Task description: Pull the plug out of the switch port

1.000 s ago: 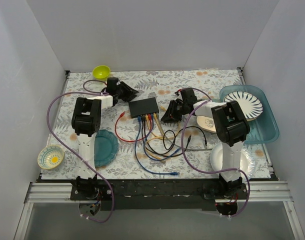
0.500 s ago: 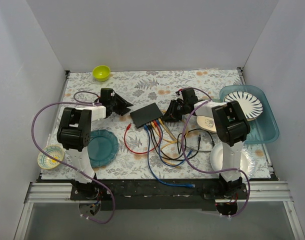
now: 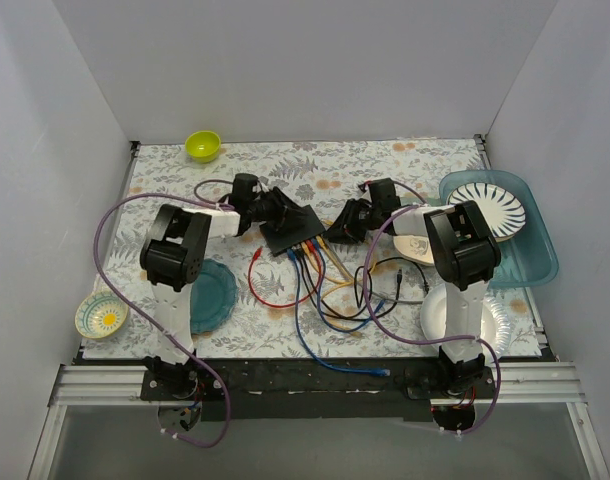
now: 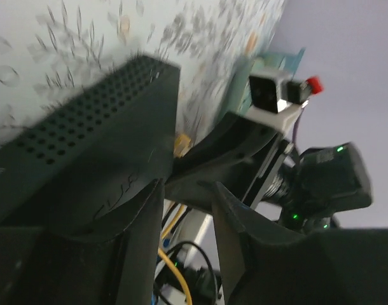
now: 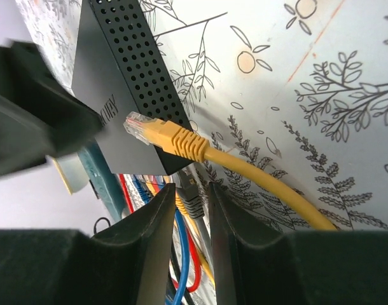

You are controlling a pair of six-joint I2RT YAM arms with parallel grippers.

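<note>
**Inspector:** Where is the switch (image 3: 290, 228) located?

**Technician:** It is found near the middle of the table (image 3: 385, 165), turned at an angle, under the left claw. A fan of cables (image 3: 310, 258) is led from its near edge toward the arm bases; red, blue, yellow and black strands can be distinguished. The sockets themselves are too small to be read from the top view.

**Inspector:** How is the left claw (image 3: 273, 212) set?

**Technician:** It is placed over the top of the switch, reaching across its middle. In the left wrist view its fingers (image 4: 133, 222) are seen parted, and cables and part of the black right gripper are visible through the gap. The plain top face of the switch lies against or just beside one finger. Contact cannot be confirmed, because the near part of that view is dark and blurred.

**Inspector:** And the right claw (image 3: 342, 228)?

**Technician:** It is positioned low at the right corner of the switch. Its fingers are separated by a narrow gap. A grey connector (image 5: 191, 203) is seen within that gap but does not fill it, and nothing is shown pinched.

**Inspector:** Is a loose plug visible?

**Technician:** A yellow plug (image 5: 143, 129) with a clear tip is seen lying free over the corner of the switch, outside any socket. Its yellow cable (image 5: 264, 183) is trailed away across the table. The port row is hidden from the right wrist view. A dark blurred mass (image 5: 35, 114) at the left edge of that view cannot be identified.
</note>
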